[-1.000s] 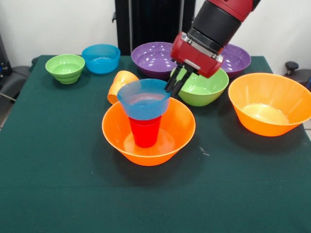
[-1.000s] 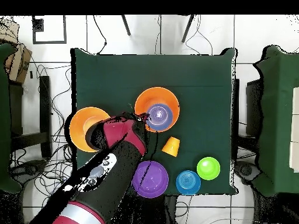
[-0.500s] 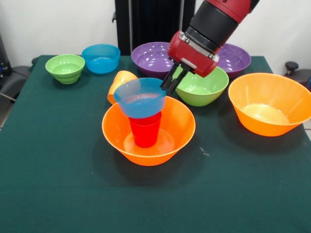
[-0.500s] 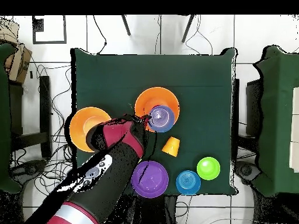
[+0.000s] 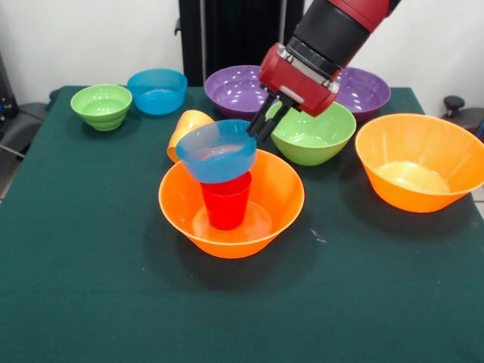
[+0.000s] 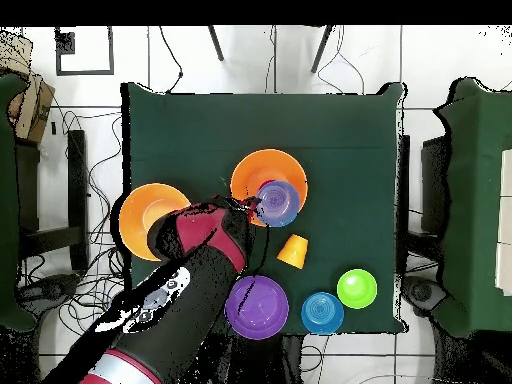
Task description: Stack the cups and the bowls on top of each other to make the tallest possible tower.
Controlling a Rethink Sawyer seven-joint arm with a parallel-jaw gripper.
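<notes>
A large orange bowl (image 5: 178, 214) stands mid-table and holds an upright red cup (image 5: 225, 205). A small blue bowl (image 5: 218, 153) rests tilted on the cup's top, its right rim raised. My gripper (image 5: 259, 127) comes down from the upper right and is shut on that raised rim. In the overhead view the gripper (image 6: 250, 205) sits at the edge of the blue bowl (image 6: 277, 202), inside the orange bowl (image 6: 250, 170). An orange cup (image 5: 187, 128) lies on its side just behind the orange bowl.
A small green bowl (image 5: 101, 106) and a second blue bowl (image 5: 157, 91) stand at the back left. Two purple bowls (image 5: 234, 91) (image 5: 367, 91) and a medium green bowl (image 5: 314, 136) stand behind the gripper. A second large orange bowl (image 5: 420, 170) stands at the right.
My gripper has risen slightly and shifted left in the front view. The blue bowl went from level on the red cup to tilted, its gripped rim lifted.
</notes>
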